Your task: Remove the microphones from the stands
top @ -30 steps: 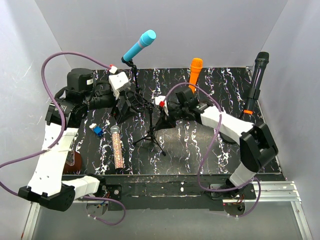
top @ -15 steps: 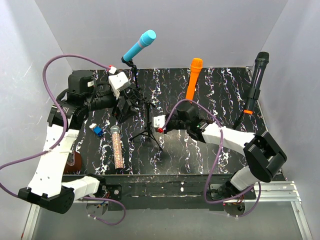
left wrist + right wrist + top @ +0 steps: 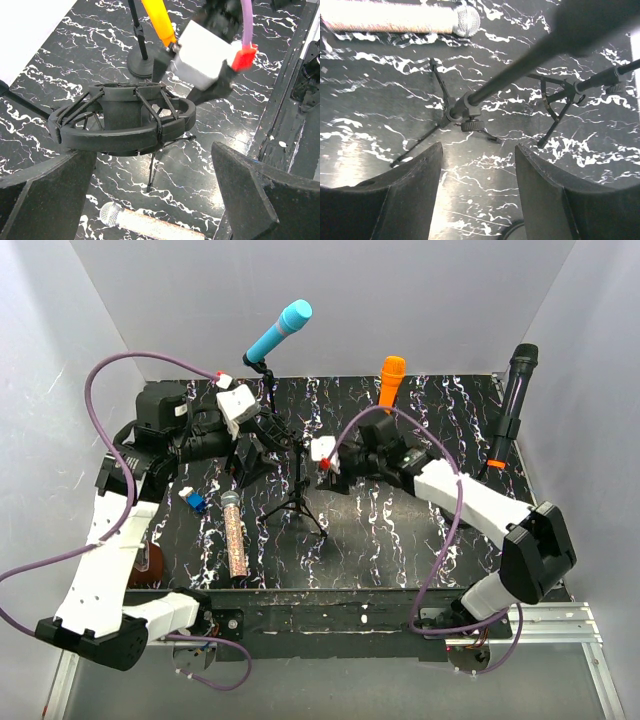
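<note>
Overhead, left of centre toward the bottom: pink glitter microphone (image 3: 234,537) flat on the black marbled table (image 3: 400,540), off the tripod stand (image 3: 298,490) just to its right and in neither claw. In the left wrist view, left gripper (image 3: 152,152) spread as wide as it goes and holding nothing, with the stand's empty shock mount (image 3: 125,117) at mid-frame just past the fingertips. In the right wrist view, right gripper (image 3: 479,147) parted to a moderate gap, gripping nothing, with the stand's pole (image 3: 520,75) slanting across beyond the fingers. Toward the top of the overhead frame: blue microphone (image 3: 280,330), orange microphone (image 3: 390,380) and black microphone (image 3: 515,400), raised on other stands.
</note>
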You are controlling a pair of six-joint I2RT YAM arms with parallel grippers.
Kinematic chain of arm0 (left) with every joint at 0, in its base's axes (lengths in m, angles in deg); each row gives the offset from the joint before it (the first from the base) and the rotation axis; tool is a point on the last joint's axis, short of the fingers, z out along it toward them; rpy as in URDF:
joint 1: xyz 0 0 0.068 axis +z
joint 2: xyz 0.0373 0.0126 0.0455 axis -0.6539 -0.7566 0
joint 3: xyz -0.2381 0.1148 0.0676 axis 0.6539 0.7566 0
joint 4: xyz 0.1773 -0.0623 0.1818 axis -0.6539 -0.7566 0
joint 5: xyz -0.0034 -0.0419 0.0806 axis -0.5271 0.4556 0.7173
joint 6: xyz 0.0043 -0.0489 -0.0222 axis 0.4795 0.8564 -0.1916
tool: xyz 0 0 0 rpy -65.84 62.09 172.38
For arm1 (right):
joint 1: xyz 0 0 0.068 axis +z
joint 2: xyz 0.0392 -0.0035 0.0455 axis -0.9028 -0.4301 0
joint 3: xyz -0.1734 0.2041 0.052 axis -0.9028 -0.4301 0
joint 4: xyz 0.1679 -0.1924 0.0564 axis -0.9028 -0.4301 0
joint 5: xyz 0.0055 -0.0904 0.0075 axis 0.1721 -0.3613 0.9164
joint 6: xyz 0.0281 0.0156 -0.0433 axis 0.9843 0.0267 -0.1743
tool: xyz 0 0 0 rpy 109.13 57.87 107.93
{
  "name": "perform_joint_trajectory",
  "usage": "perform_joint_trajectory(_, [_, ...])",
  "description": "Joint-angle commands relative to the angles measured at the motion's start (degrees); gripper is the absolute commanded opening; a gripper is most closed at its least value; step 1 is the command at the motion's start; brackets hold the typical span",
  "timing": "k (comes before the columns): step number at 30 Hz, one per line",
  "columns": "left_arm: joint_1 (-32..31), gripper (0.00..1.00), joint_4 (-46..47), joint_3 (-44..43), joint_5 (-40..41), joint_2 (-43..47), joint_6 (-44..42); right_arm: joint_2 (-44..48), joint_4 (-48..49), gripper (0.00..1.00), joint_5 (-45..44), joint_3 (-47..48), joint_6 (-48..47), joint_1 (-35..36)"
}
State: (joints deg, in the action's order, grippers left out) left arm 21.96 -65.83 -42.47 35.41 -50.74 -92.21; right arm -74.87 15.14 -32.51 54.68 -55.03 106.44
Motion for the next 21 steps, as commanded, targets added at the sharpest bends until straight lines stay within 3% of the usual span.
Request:
perform_joint_trajectory(1, [-0.20,0.98,0.49,0.37,-1.27,2.48,-0.88,-2.69,-17.85,0.65,12.62,10.88,9.14,-3.67])
perform_joint_trajectory(5, [-0.20,0.98,-0.29,-0.42,-0.22,2.57,-1.50,-9.73,-23.41,0.63,20.62,18.28,15.73,-6.84])
perform_joint_trajectory(10, [-0.46,0.98,-1.70,-1.91,-0.13,2.30,-2.11,-13.60,-26.04,0.65,21.34,21.00,13.02,-7.02])
perform_joint_trajectory(21, [-0.55,0.98,-1.97,-1.47,0.57,2.74,-2.46,-22.30,-31.58,0.59,23.36,30.50,13.11,-7.02])
